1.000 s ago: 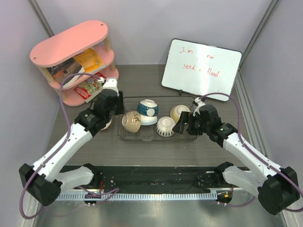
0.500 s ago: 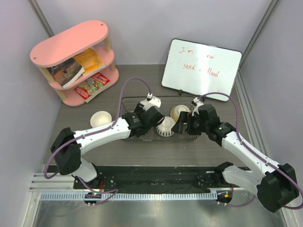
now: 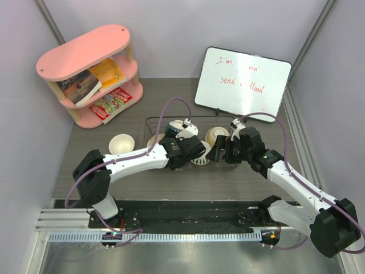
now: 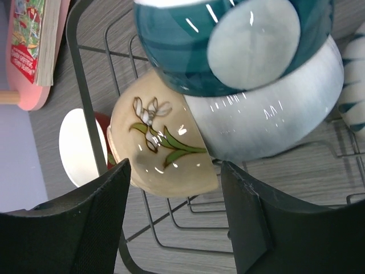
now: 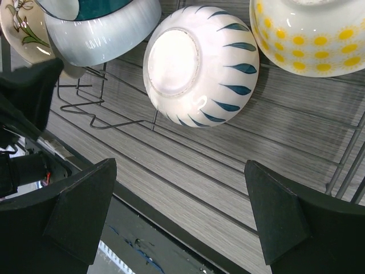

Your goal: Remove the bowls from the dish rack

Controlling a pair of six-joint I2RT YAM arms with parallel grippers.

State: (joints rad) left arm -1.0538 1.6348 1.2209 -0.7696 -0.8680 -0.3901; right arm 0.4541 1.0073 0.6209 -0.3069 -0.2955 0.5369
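In dish rack: four bowls
On table: one bowl
Left wrist, not right: pink shelf
Right wrist, not left: dotted bowl
Left gripper, right gripper: fingers spread

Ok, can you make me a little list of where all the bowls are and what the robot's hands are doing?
bowls in rack: four, namely flower bowl, blue striped bowl, leaf bowl, yellow dotted bowl
bowl out of rack: one white-inside bowl on the table, left of the rack
left gripper: open, pointing at the flower bowl
right gripper: open, near the leaf bowl, holding nothing
at the back: pink shelf, whiteboard
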